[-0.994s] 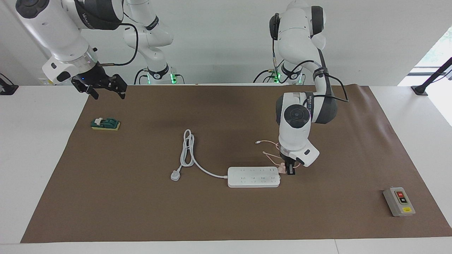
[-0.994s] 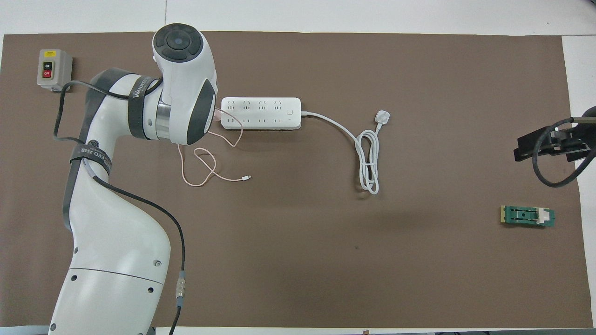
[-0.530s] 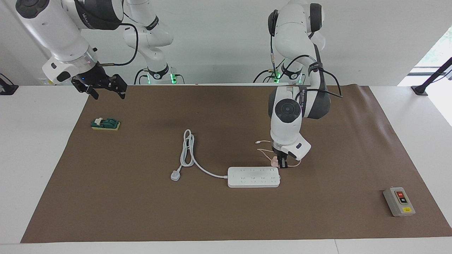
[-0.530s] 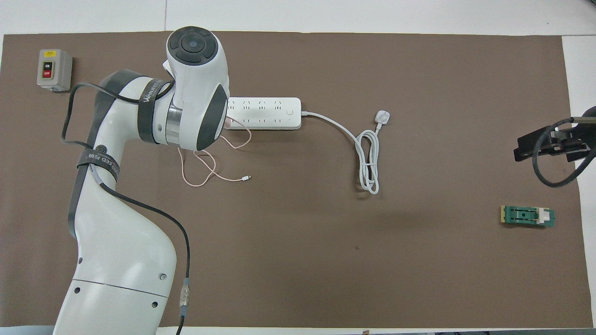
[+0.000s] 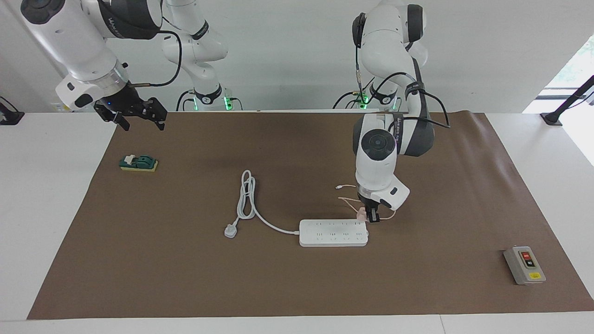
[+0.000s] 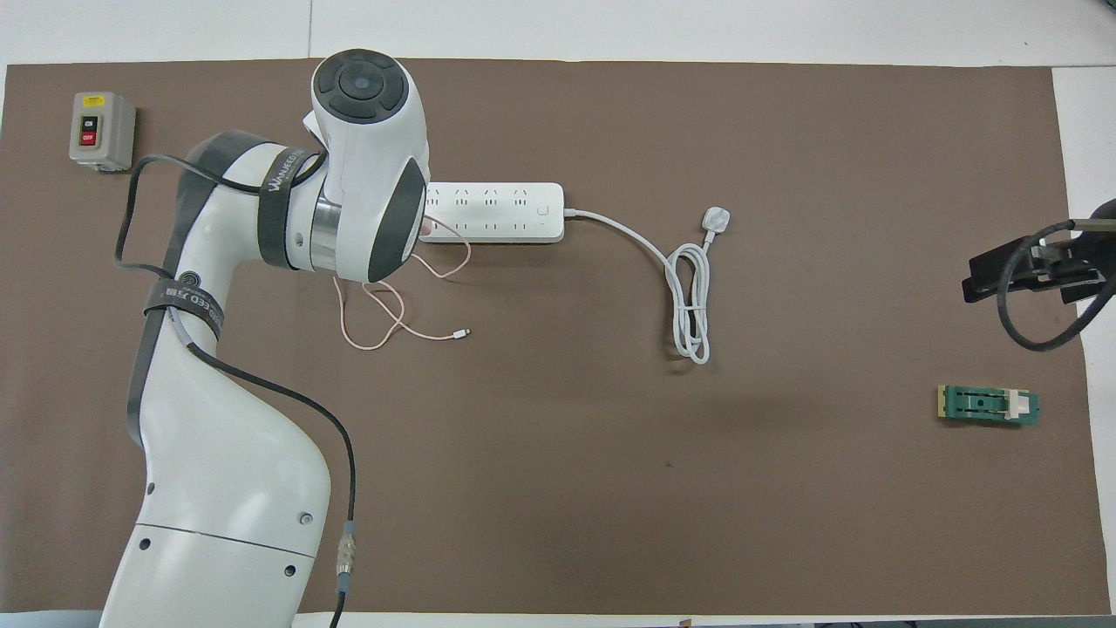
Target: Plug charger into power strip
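While clamped in the left gripper [image 5: 371, 216], charger [image 5: 361, 214] hangs over the strip's end toward the left arm, not yet seated, prongs hidden so alignment unknown. Risks: off-socket push shoving the power strip [image 5: 333, 232] across the mat; pink cable [image 6: 397, 305], looped at 7 to 8 o'clock of the strip in the overhead view, snagging the wrist. Right gripper [image 5: 139, 113] spread wide, empty, waiting above green block [image 5: 138, 163]

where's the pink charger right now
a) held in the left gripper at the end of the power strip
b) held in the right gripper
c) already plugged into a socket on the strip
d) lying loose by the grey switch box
a: the left gripper is shut on the charger just above the power strip, at its end toward the left arm, prongs not yet in a socket.
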Robot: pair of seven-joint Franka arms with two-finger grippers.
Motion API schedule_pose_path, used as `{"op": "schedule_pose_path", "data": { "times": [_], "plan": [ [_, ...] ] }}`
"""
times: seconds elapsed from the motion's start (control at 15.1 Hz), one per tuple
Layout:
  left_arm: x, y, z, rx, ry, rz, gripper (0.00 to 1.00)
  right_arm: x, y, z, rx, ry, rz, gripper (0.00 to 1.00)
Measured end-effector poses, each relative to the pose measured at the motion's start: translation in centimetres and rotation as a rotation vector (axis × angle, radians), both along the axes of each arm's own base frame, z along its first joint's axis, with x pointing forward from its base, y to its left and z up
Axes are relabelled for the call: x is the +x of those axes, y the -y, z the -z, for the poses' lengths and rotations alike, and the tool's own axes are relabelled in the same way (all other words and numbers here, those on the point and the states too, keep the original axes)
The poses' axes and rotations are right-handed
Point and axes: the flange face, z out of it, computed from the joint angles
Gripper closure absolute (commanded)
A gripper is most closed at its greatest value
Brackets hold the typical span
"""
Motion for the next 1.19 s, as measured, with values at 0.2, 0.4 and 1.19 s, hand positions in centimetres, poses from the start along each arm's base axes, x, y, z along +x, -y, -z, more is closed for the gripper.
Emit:
{"op": "schedule_pose_path", "data": {
  "times": [0.2, 0.4, 1.19],
  "plan": [
    [0.07, 0.07, 0.65, 0.006, -0.001, 0.001, 1.0, 0.0, 0.0, 0.0, 0.0, 0.0, 0.0, 0.0],
    [0.05, 0.19, 1.01, 0.009, -0.003, 0.003, 1.0, 0.0, 0.0, 0.0, 0.0, 0.0, 0.0, 0.0],
    [-0.04, 0.75, 1.13, 0.009, 0.0, 0.014, 1.0, 0.0, 0.0, 0.0, 0.0, 0.0, 0.0, 0.0]
  ]
}}
